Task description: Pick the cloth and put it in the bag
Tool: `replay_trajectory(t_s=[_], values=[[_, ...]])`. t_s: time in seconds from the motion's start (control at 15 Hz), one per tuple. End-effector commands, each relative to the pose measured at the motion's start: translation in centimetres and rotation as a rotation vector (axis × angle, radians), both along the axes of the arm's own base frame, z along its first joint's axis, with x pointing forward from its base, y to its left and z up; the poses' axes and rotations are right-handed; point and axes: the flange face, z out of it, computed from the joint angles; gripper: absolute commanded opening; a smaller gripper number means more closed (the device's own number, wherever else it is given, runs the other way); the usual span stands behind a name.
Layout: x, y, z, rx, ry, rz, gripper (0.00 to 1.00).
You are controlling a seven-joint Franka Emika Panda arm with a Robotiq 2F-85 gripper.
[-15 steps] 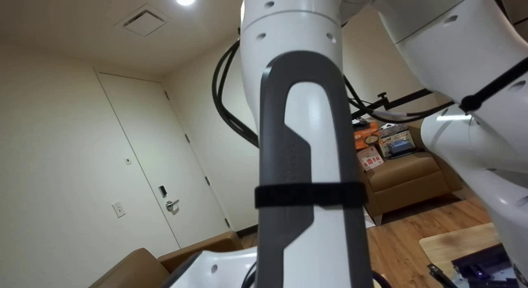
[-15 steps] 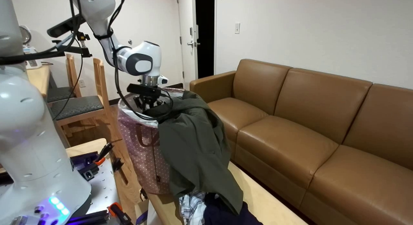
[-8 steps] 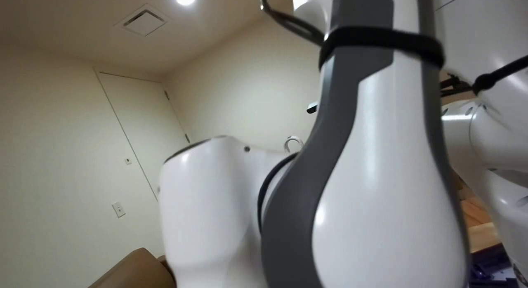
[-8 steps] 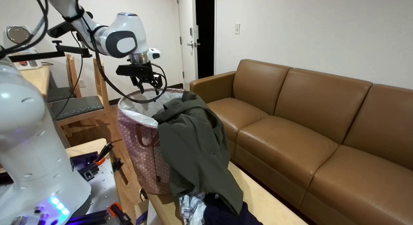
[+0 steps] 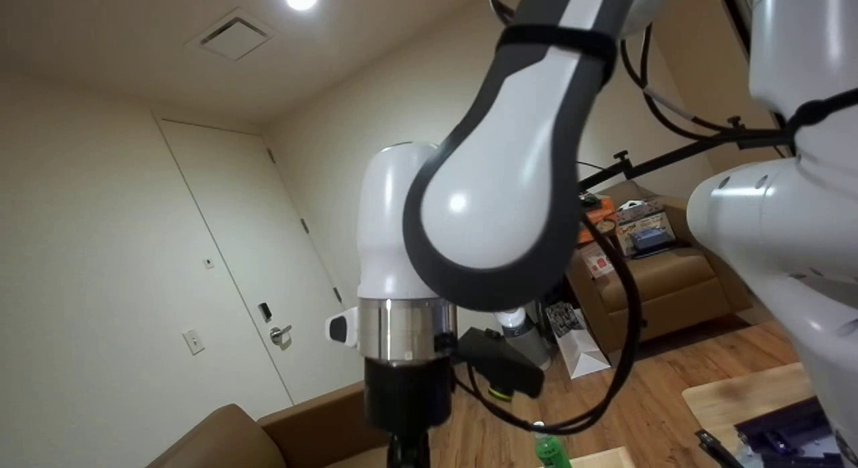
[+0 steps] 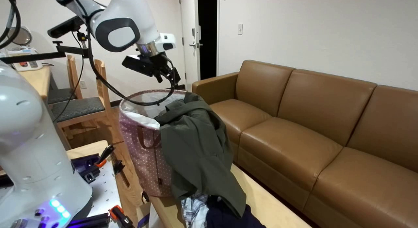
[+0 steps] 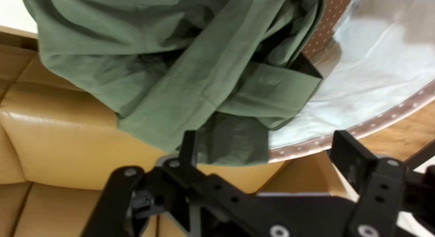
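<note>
The cloth, an olive-green garment [image 6: 199, 143], drapes over the rim of the bag; one end lies inside the mouth and the greater part hangs down outside. The bag [image 6: 147, 159] is tall, pink with white dots and lined in white. Above its far rim my gripper [image 6: 168, 79] is tilted, clear of the cloth. In the wrist view the gripper [image 7: 265, 137] has its jaws wide apart, nothing between them; beyond them show the cloth [image 7: 204, 84] and the dotted bag rim [image 7: 316, 140]. The bag's inside is only partly visible.
A plaid garment [image 6: 194, 211] and a navy one [image 6: 232, 216] lie under the hanging cloth on a wooden table [image 6: 271, 208]. Beside it stands a brown sofa [image 6: 277, 133]. Chairs [image 6: 85, 107] are behind the bag. A cable [image 6: 111, 89] loops from the arm over the bag.
My gripper has risen out of the bag's mouth, away from the cloth, and tilted towards the far rim. The cloth's inner end has dropped slightly and stays over the rim.
</note>
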Motion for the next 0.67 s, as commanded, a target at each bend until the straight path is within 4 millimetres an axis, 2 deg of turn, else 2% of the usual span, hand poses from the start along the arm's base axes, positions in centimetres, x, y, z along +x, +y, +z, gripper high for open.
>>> replay_trajectory(t_s=[0.0, 0.07, 0.13, 0.2, 0.27, 0.33, 0.53, 0.6], values=[[2.1, -7.1, -1.9, 0.072, 0.012, -0.205, 1.00], [2.5, -9.5, -3.1, 0.100, 0.025, -0.271, 1.00], [2.4, -10.9, -4.1, 0.136, 0.039, -0.303, 1.00], [2.1, -8.9, -1.9, 0.112, 0.030, -0.248, 1.00], [2.3, -10.0, -2.6, 0.115, 0.040, -0.260, 1.00], [2.4, -10.1, -2.6, 0.114, 0.041, -0.261, 1.00], [2.8, -8.5, -2.0, 0.116, 0.031, -0.232, 1.00], [3.6, -8.4, -0.6, 0.186, -0.031, -0.292, 1.00]])
